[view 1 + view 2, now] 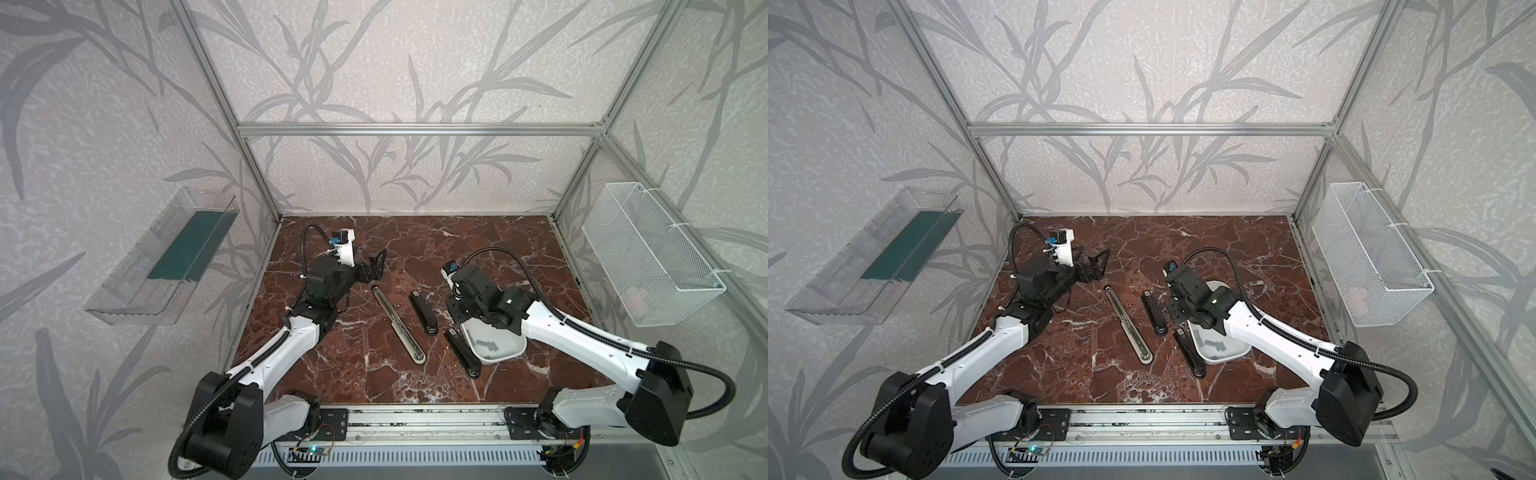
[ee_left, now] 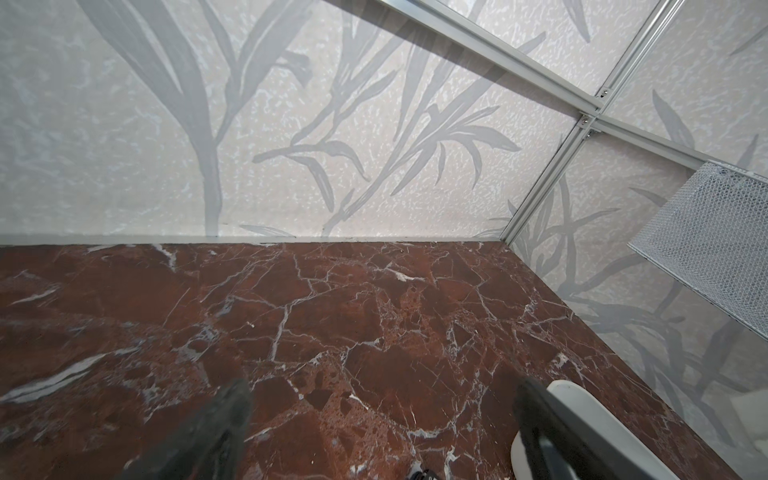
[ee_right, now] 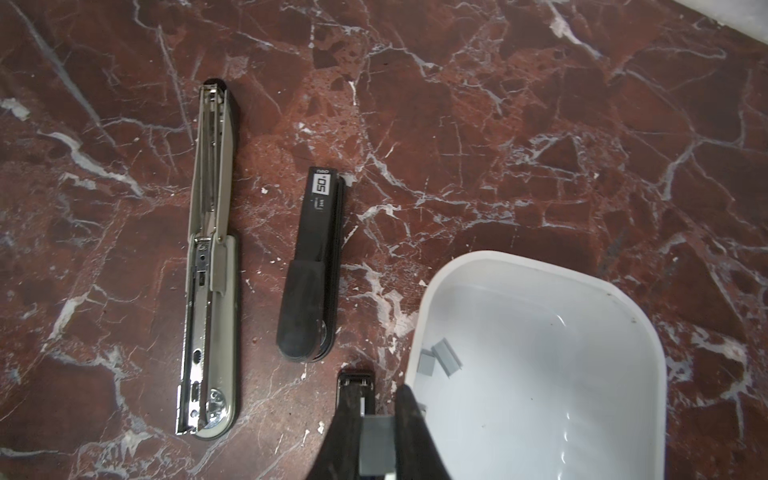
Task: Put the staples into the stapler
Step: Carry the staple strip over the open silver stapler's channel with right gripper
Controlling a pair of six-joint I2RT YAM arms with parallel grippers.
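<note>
My right gripper [image 3: 376, 411] is shut on a grey strip of staples [image 3: 376, 444]. It hangs well above the front end of an open black stapler [image 3: 355, 382] that lies beside a white tray [image 3: 419, 316]; the strip does not touch the stapler. More loose staples [image 3: 446, 357] lie in that tray, seen in both top views [image 1: 488, 344] [image 1: 1212, 345]. In both top views the black stapler [image 1: 461, 353] [image 1: 1190, 353] lies at the tray's left edge. My left gripper [image 1: 376, 264] [image 2: 384, 415] is open and empty, over bare table at the back left.
A closed black stapler [image 1: 424, 312] [image 3: 311, 266] and a long beige and silver stapler [image 1: 398, 324] [image 3: 210, 266] folded out flat lie mid-table. A wire basket [image 1: 652, 253] hangs on the right wall, a clear bin [image 1: 162, 257] on the left wall.
</note>
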